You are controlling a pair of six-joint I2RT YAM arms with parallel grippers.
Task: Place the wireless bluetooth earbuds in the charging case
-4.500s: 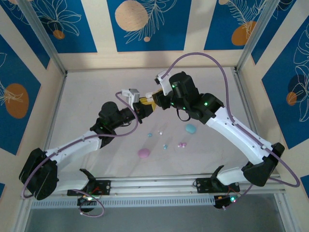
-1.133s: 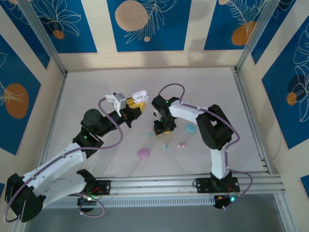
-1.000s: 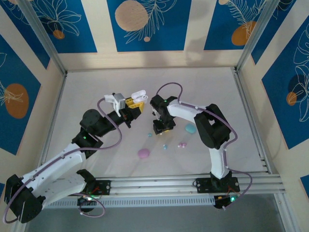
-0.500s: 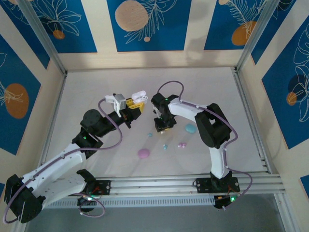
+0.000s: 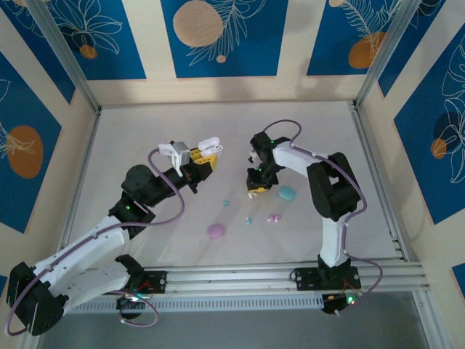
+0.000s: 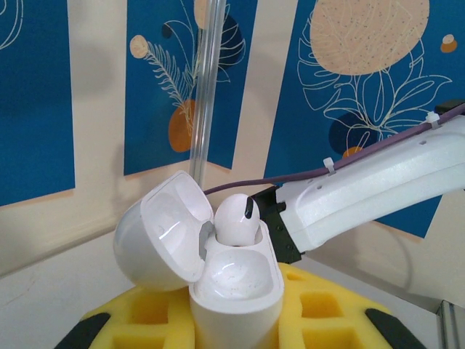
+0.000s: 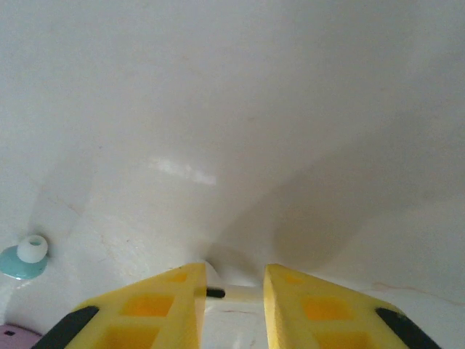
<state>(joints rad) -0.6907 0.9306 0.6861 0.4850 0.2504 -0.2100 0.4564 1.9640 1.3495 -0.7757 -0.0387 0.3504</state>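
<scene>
My left gripper is shut on the white charging case and holds it upright above the table, its lid swung open to the left. One white earbud sits in the case's far slot; the near slot is bare. My right gripper is low over the table right of the case, its yellow fingers part open around a second white earbud with a dark tip. Loose on the table lie two teal earbuds and two pink ones.
A teal case lies just right of my right gripper and a pink case nearer the front. In the right wrist view a teal earbud lies at the far left. Patterned walls and metal posts enclose the white table.
My right gripper has slid right along the table and its fingers have come around the white earbud. The left arm and the open case have stayed put.
</scene>
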